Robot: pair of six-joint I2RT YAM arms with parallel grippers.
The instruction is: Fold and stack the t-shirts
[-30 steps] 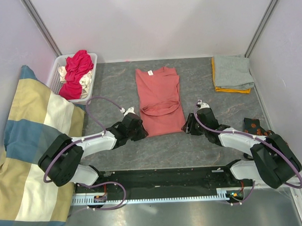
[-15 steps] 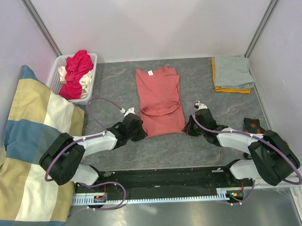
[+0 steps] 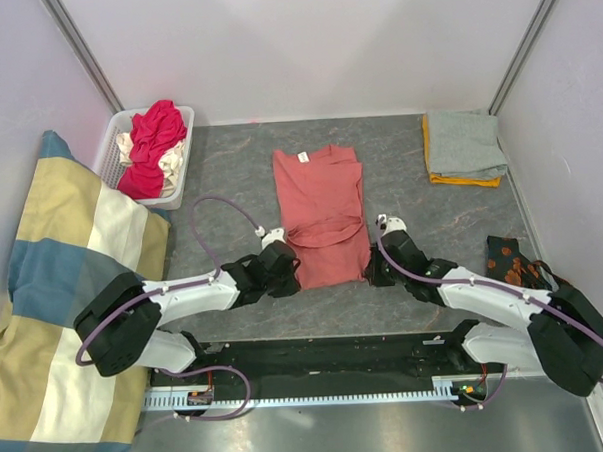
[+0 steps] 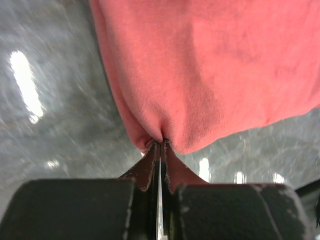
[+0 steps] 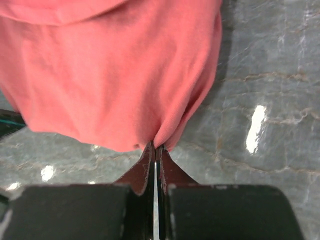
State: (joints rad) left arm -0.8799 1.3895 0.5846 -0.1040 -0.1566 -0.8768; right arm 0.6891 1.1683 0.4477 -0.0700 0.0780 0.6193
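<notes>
Salmon-pink t-shirt [image 3: 320,200] dragged nearer; left fingers [image 4: 148,170], right fingers [image 5: 143,172] pinching hem.

Table [image 3: 230,189]: grey, marbled, glossy.
Salmon-pink t-shirt [image 3: 320,200]: lies flat, reaching away from both sets of fingers, near corners pinched by the left gripper [image 4: 160,147] and the right gripper [image 5: 155,149].
Orange t-shirt [image 3: 460,180]: folded under the grey t-shirt [image 3: 463,144], far beyond and right of the right fingers.
Basket [image 3: 113,144]: far beyond and left of the left fingers.
Dark patterned cloth [image 3: 508,260]: right of the right fingers.
</notes>
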